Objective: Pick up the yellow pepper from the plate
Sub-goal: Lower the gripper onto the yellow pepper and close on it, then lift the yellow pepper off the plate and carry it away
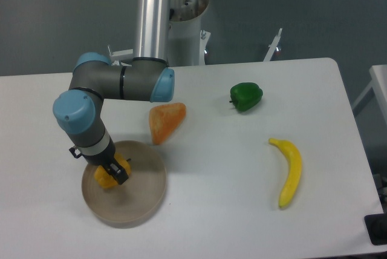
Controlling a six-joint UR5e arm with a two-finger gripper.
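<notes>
The yellow pepper [104, 178] lies on the left part of the round beige plate [145, 195], at the front left of the table. My gripper [115, 171] points down from the blue-capped wrist and is right on the pepper. One dark finger [118, 174] crosses the pepper's top, and yellow shows on both sides of it. The wrist hides the other finger, so I cannot make out the jaw opening. The pepper still rests on the plate.
A pale orange wedge [165, 121] lies just beyond the plate's upper right rim. A green pepper [245, 96] sits at the back middle of the table, and a yellow banana [289, 171] lies to the right. The arm's base column [151, 11] stands behind.
</notes>
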